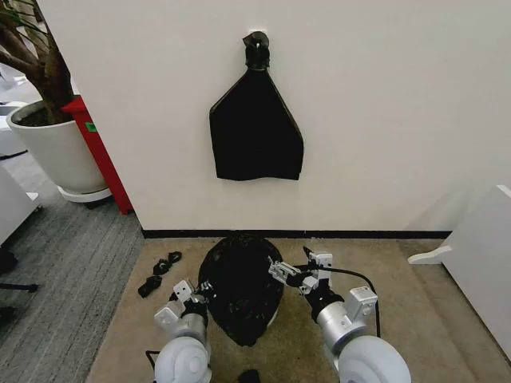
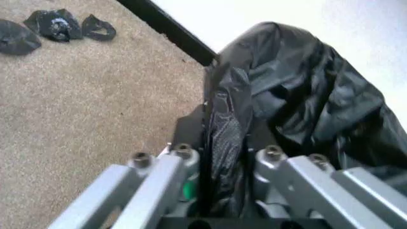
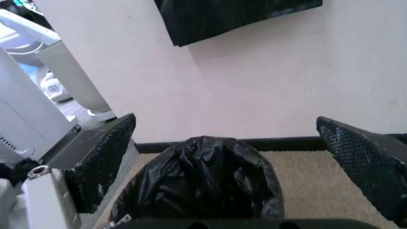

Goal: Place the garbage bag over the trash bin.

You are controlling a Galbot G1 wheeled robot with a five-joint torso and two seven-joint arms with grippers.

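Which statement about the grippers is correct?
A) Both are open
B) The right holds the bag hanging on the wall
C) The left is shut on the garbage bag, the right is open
C: the left gripper pinches a fold of the garbage bag; the right gripper stands open.

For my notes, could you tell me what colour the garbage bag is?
Glossy black; the garbage bag shows best in the left wrist view.

We see the garbage bag (image 1: 242,289) hiding almost all of the trash bin. The plant pot's (image 1: 49,150) tree is cut off at the far left.
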